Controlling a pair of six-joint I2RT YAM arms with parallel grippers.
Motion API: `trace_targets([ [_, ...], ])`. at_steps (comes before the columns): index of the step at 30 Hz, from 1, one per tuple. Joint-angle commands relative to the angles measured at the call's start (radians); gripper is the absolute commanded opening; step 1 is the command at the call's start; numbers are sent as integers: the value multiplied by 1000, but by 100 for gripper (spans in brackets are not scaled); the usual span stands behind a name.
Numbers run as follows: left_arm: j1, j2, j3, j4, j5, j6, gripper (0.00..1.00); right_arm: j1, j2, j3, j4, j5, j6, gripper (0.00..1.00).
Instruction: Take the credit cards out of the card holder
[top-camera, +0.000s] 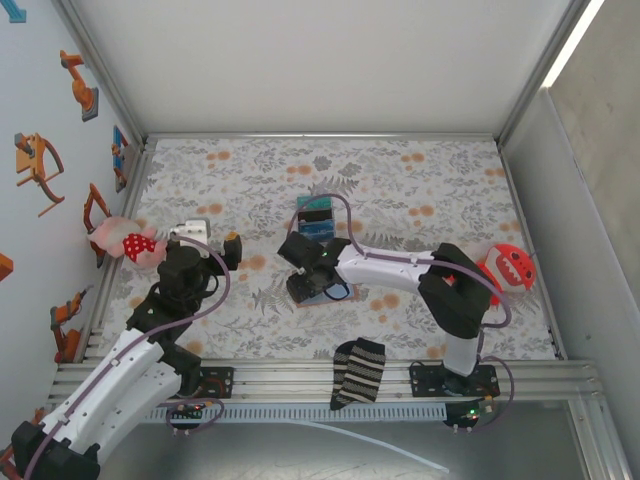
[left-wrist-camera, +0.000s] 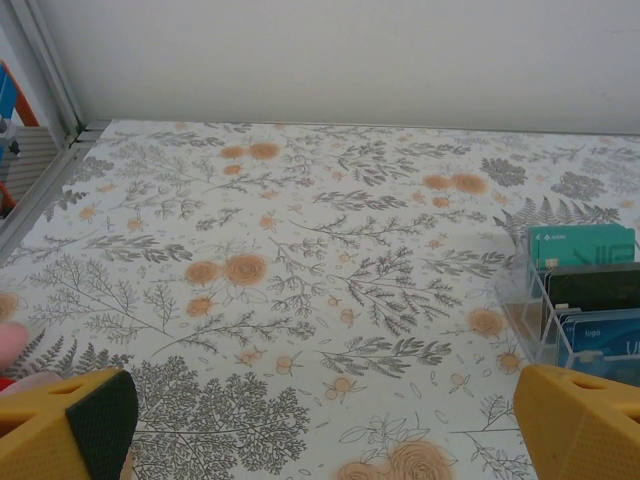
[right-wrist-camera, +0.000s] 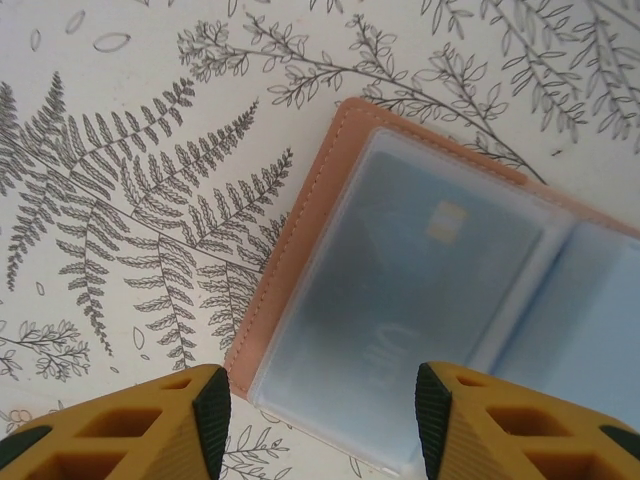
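Mid-table, the right gripper (right-wrist-camera: 320, 402) hovers directly over the open card holder (right-wrist-camera: 296, 250). Its fingers (right-wrist-camera: 205, 415) stand apart with nothing between them, straddling the near edge of the tan cover. We see a pale-blue credit card (right-wrist-camera: 400, 280) lying flat under a clear plastic sleeve on the left-hand page. The fold runs off to the right in the wrist view, so the opened holder's long axis runs roughly along the line between the two fingertips. We judge the right arm far the nearer of the two. To our eye the card has to slide out of its sleeve rather than lift straight up.

The left gripper (left-wrist-camera: 325, 415) hangs off to the left, jaws spread wide and empty, well apart from the holder. It faces a clear rack (left-wrist-camera: 522, 312) of other cards (teal, dark and blue ones standing on edge).

The table (top-camera: 420, 170) wears a leaf-and-flower print cloth and is boxed in by plain pale walls. A striped sock (top-camera: 358, 372) drapes over the front rail, and a pink soft toy (top-camera: 120, 238) and a red one (top-camera: 512, 265) sit at the two sides.
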Motion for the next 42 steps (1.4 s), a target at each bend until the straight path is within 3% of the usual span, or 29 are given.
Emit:
trace_targets([
  [1, 3, 0, -13, -12, -26, -34, 97, 5, 34, 38, -51, 19, -20, 52],
  [26, 3, 44, 16, -29, -37, -31, 97, 8, 129, -18, -47, 26, -7, 54],
  [35, 3, 37, 32, -47, -34, -22, 97, 8, 141, -29, -56, 48, 4, 44],
  [38, 2, 33, 42, -59, -22, -15, 97, 7, 129, -26, -57, 57, 6, 34],
  [42, 3, 34, 62, -75, 6, -11, 97, 7, 105, -15, -53, 67, 10, 29],
])
